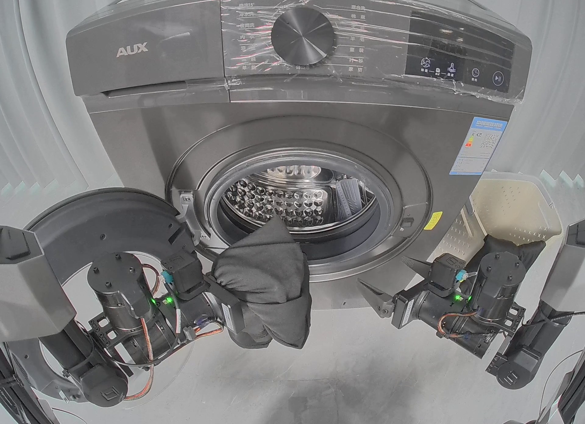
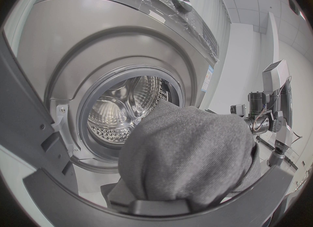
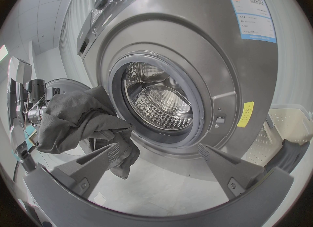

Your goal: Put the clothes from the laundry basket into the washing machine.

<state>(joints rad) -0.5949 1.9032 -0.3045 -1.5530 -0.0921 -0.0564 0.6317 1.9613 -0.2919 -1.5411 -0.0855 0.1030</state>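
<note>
Closest to you, your left gripper [image 1: 236,317] is clamped on a dark grey garment [image 1: 268,279]. The cloth bunches over its fingers and hangs just in front of the washing machine [image 1: 183,139], with its top corner reaching up across the lower edge of the open drum [image 1: 292,197]. Your right gripper [image 1: 393,282] sits low and to the right of that opening, fingers spread and holding nothing. You see the door [image 1: 103,224] swung wide on the left. On the right, the laundry basket [image 1: 518,200] stands beside the machine with more dark clothes [image 1: 518,250] inside.
</note>
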